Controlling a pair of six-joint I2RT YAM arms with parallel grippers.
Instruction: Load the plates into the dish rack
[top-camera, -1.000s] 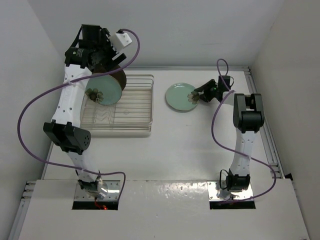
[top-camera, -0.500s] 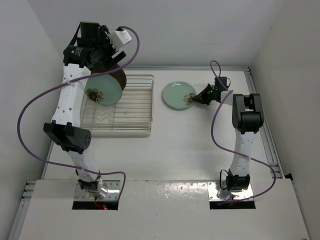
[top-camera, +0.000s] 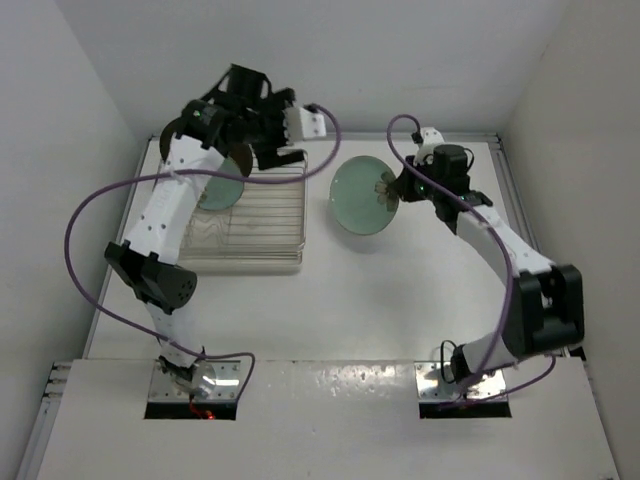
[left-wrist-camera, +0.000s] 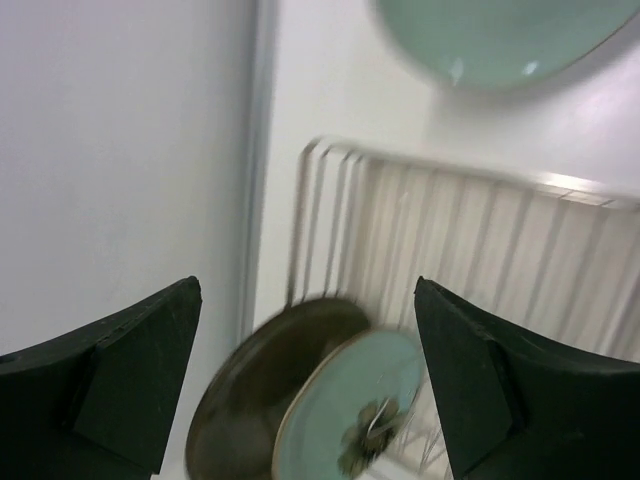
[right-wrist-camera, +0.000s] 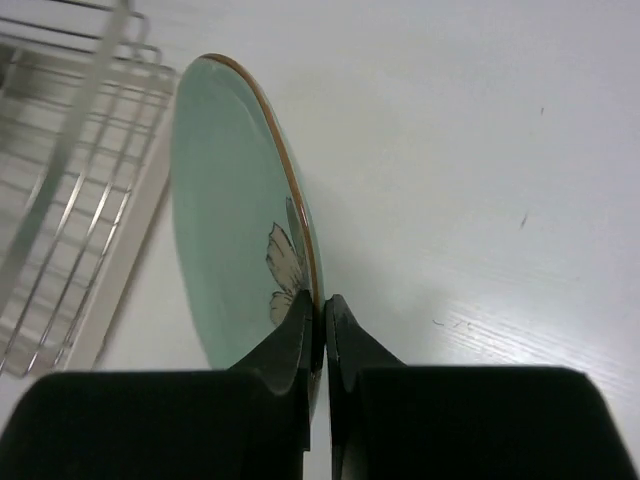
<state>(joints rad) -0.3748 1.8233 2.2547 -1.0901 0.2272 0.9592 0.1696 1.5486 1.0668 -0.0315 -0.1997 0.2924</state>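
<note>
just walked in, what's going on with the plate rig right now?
Two plates stand upright at the left end of the dish rack: the dark brown plate and a mint green plate against it. The left claw hangs open above them, holding nothing. The right claw is pinched on the rim of the third plate, also mint green, tilted on edge just right of the rack and not yet loaded.

A white table (top-camera: 400, 290) under soft, even light, enclosed by a plain white back wall (top-camera: 400, 60), left wall (top-camera: 50, 140) and right wall (top-camera: 590, 130), with a scuffed white panel (top-camera: 330, 420) along its near edge.
</note>
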